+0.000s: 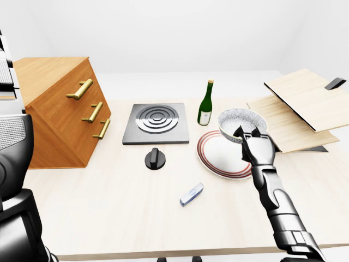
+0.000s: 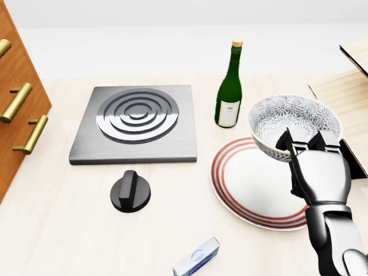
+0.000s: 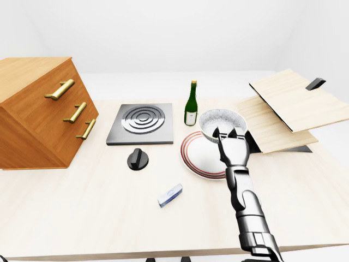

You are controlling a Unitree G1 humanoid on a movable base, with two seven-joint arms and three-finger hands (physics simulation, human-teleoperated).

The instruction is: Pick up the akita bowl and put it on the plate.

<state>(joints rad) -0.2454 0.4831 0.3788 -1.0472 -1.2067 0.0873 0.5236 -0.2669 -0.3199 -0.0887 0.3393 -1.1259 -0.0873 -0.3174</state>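
Note:
The akita bowl, white with a grey flower pattern inside, hangs over the upper right part of the red-ringed white plate in the head view. My right hand is shut on the bowl's near rim, black fingertips hooked over the edge. The bowl's underside is hidden, so I cannot tell whether it touches the plate. Only my left upper arm shows, at the left edge of the left-eye view; its hand is out of sight.
A green wine bottle stands just left of the bowl. A grey stove plate, a black knob and a small blue-white box lie on the table. A wooden drawer cabinet stands left, stacked wooden boards right.

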